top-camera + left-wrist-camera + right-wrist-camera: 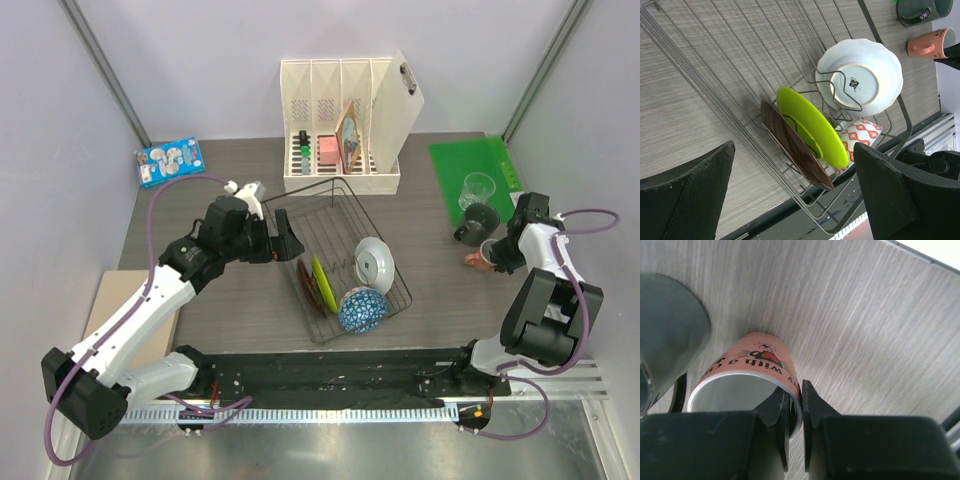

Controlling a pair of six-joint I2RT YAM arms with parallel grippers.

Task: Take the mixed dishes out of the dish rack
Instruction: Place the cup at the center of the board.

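Observation:
The dark wire dish rack (345, 198) stands mid-table. It holds the white plate (374, 259), lime-green plate (318, 280), red floral plate (307, 284) and blue patterned bowl (361, 309). My left gripper (285, 240) is open and empty over the rack's left side. In the left wrist view (793, 146) its jaws stand wide on either side of the red floral plate (790, 145) and lime-green plate (812, 127), apart from both. My right gripper (497, 255) is shut on the pink mug's (747, 375) rim, one finger inside. The dark grey mug (479, 221) and clear glass (478, 189) stand just beyond.
A cream slotted file holder (340, 130) stands behind the rack. A green board (480, 160) lies at the back right under the glass. A blue packet (170, 163) lies at the back left. A wooden board (100, 310) lies beside the left arm.

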